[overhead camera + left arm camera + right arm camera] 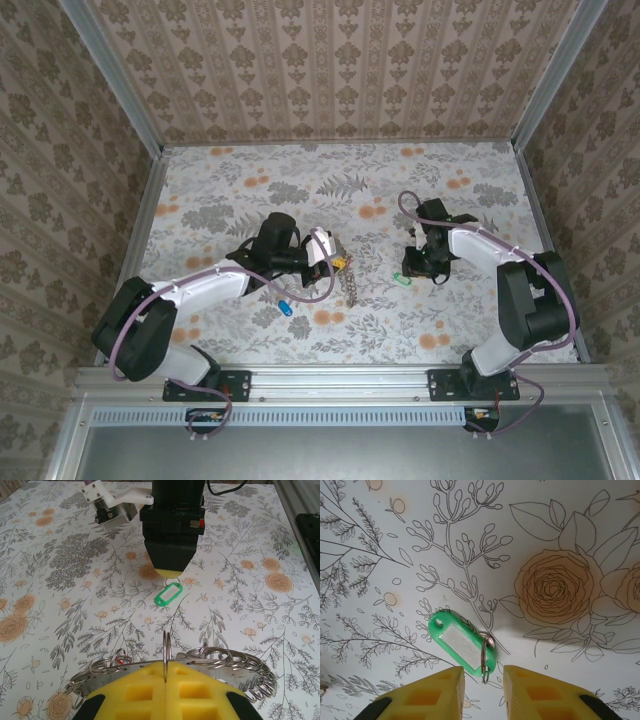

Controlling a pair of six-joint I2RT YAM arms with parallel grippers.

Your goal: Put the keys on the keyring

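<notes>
Floral tabletop (580, 525), green key (462, 642) diagonal, loop end facing right tool (484, 680)

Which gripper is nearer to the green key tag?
Right. The right gripper is open just above the green key tag; the left gripper, shut on the keyring, stands well apart from it.

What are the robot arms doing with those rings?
The left end effector is shut on the thin keyring. The right end effector is open, low over a green key lying on the flowery table, with one finger on each side of its small ring. The key is not gripped yet.
</notes>
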